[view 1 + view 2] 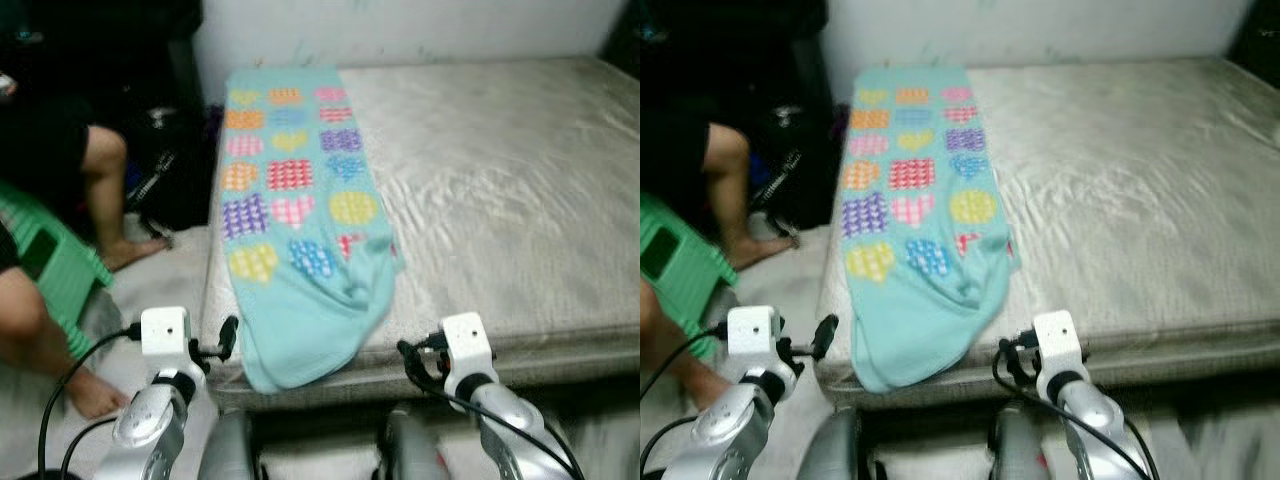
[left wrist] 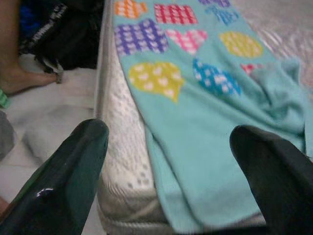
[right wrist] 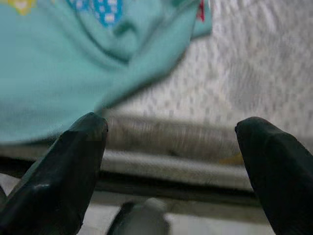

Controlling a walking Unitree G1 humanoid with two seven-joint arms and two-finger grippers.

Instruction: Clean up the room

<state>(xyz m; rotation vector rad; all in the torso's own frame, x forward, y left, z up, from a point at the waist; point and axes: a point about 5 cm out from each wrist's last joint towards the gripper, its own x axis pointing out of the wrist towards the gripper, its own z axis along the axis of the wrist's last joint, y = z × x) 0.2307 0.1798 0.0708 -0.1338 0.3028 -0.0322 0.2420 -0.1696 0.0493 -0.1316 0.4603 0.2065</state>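
One teal fleece blanket with coloured checked hearts (image 1: 295,215) lies along the left side of the pale bare mattress (image 1: 500,190), its long axis running away from the robot and its crumpled near end hanging over the mattress edge. The left gripper (image 2: 168,166), fingers spread wide and empty, points straight at this hanging end and seems the nearer one. The right gripper (image 3: 171,161), also spread and empty, faces the mattress edge just beside the blanket's corner.

Bed (image 1: 500,180) surface from 12 to 3 o'clock is bare mattress, wide free room for either tool. Teal blanket (image 1: 295,210) w/ hearts lies along bed's left strip, 11 to 12 o'clock, near end draped over front edge. Left tool (image 2: 166,147) fingers spread, hanging just before that draped end; right tool (image 3: 168,147) fingers spread, facing bed's front edge beside blanket. At 9–10 o'clock: person's legs (image 1: 100,200), green stool (image 1: 55,265), black bag (image 1: 165,175) crowd floor beside bed.
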